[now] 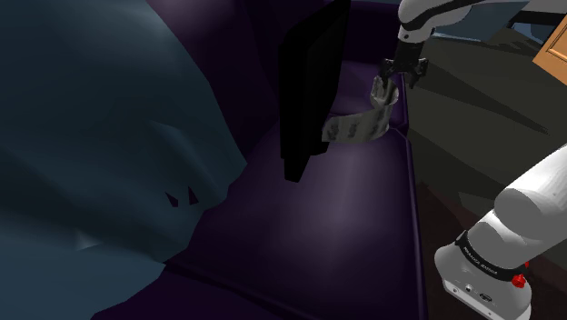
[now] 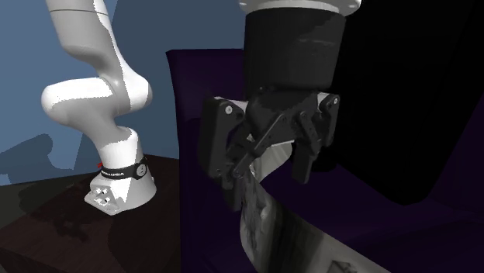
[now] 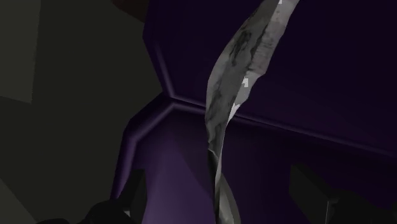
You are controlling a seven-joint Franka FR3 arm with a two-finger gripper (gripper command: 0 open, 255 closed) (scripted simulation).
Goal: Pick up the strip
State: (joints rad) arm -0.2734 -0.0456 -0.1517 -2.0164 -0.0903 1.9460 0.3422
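The strip (image 1: 362, 125) is a thin grey mottled band, curved, lying on the dark purple seat (image 1: 345, 209) with one end rising toward my gripper (image 1: 397, 80). In the second exterior view the strip (image 2: 267, 221) runs down and right from between the black fingers (image 2: 229, 174), and my gripper (image 2: 267, 172) stands over its raised end. In the wrist view the strip (image 3: 222, 108) passes edge-on between the two fingers (image 3: 130, 202), which stand wide apart without touching it. My gripper (image 3: 216, 207) is open around the strip's end.
A tall black panel (image 1: 309, 82) stands on the seat just beyond the strip at the shoulder view's left. A large dark blue-grey draped shape (image 1: 100, 145) sits further left. The purple seat's raised rim (image 1: 411, 182) borders the dark floor (image 1: 472, 136) beside the stand.
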